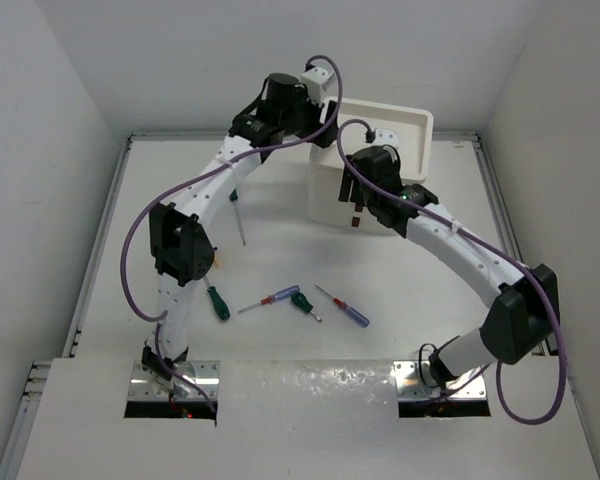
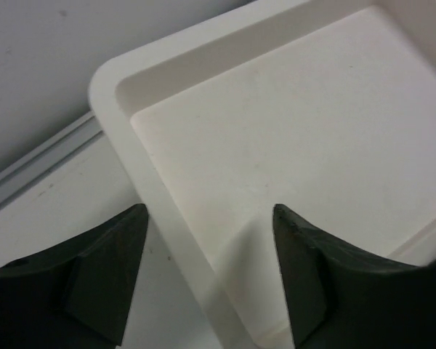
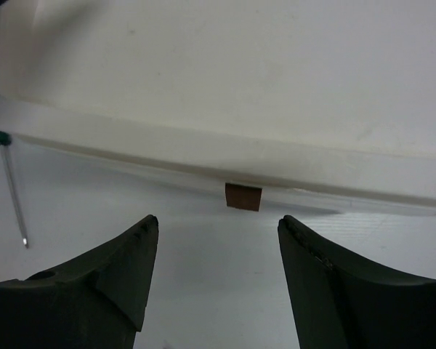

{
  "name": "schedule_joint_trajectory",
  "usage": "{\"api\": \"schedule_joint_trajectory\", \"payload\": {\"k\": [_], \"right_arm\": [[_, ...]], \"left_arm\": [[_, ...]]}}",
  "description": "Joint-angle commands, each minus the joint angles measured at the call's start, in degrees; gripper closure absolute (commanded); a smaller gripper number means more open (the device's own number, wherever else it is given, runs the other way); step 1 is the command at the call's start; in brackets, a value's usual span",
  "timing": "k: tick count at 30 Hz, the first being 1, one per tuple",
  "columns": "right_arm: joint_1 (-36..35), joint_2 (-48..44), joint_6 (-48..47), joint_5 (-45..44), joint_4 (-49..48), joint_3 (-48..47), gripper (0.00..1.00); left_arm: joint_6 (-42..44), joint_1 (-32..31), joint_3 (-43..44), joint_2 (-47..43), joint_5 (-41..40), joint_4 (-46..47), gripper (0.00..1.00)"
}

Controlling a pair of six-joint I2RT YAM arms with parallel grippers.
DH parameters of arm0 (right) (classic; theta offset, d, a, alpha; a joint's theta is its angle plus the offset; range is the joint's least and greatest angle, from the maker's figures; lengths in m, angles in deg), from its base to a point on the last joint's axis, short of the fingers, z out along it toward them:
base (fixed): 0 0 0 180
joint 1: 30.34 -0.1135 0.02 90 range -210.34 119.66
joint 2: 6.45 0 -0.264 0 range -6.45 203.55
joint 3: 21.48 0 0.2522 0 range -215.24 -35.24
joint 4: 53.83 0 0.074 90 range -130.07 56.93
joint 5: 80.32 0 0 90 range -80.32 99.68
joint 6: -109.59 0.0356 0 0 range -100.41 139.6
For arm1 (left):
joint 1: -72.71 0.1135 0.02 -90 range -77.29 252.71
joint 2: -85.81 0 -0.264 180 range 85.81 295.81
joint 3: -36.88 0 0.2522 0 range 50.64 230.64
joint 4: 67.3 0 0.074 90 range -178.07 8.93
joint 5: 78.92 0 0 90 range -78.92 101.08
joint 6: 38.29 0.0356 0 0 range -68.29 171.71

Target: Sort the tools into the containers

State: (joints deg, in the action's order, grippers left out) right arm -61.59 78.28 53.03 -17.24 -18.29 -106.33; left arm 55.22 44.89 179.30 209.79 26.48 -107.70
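The white drawer unit (image 1: 380,135) stands at the back right, with its recessed top (image 2: 291,138) bare. My left gripper (image 1: 315,105) hovers over its far left corner, open and empty (image 2: 207,218), fingers astride the rim. My right gripper (image 1: 355,205) is open and empty (image 3: 218,222) just in front of the unit's front face, in line with a red-brown drawer tab (image 3: 243,196) (image 1: 357,221). Several screwdrivers lie on the table: a long thin one (image 1: 238,218) (image 3: 13,203), a green-handled one (image 1: 218,303), a red and blue one (image 1: 270,298), a small green one (image 1: 302,302) and another red and blue one (image 1: 345,307).
White walls enclose the table on the left, back and right. A metal rail (image 2: 36,171) runs along the table's far edge behind the unit. Purple cables loop off both arms.
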Motion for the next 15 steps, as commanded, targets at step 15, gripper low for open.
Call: {"api": "schedule_joint_trajectory", "payload": {"k": [15], "right_arm": [[0.1,7.5,-4.7,-11.7,-7.0,-5.8,0.58]], "left_arm": [[-6.4,-0.2,-8.3,-2.8,-2.7,8.4,0.77]]}}
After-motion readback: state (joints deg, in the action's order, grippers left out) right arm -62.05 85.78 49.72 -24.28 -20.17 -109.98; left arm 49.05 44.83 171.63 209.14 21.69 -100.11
